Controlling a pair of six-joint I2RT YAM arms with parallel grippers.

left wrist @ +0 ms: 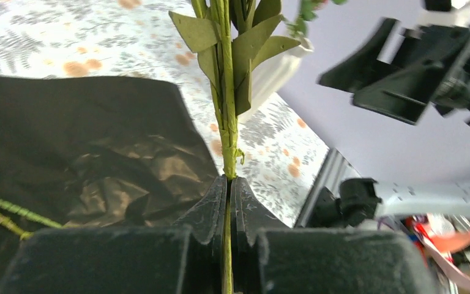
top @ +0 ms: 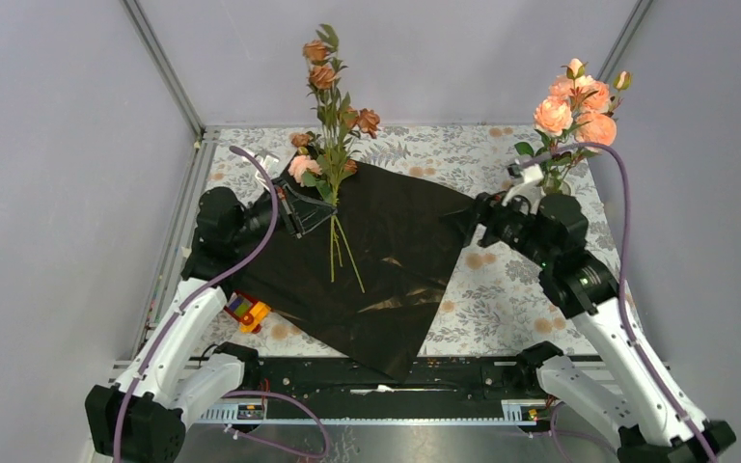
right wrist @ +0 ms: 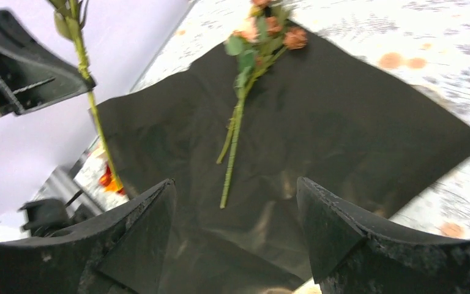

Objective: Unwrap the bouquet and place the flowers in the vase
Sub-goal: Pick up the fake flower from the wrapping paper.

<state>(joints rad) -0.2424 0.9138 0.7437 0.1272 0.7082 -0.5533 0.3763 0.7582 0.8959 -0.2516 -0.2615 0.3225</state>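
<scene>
The bouquet's black wrapping paper (top: 386, 260) lies spread flat on the table. My left gripper (top: 320, 207) is shut on the thin green stem (left wrist: 227, 122) of one of the flowers. It holds that stem upright over the paper's far left part, brownish blooms (top: 321, 63) on top. More flowers (top: 338, 241) lie loose on the paper, a pink rose (top: 301, 166) at their head. Peach roses (top: 574, 106) stand at the back right. In the left wrist view the white vase (left wrist: 278, 70) shows behind the held stem. My right gripper (top: 463, 220) hangs open and empty above the paper's right corner (right wrist: 343, 122).
A colourful toy-block car (top: 248, 311) sits by the paper's left edge, near the left arm. The floral tablecloth (top: 502, 289) shows to the right of the paper. Grey walls and metal frame posts close in the back and sides.
</scene>
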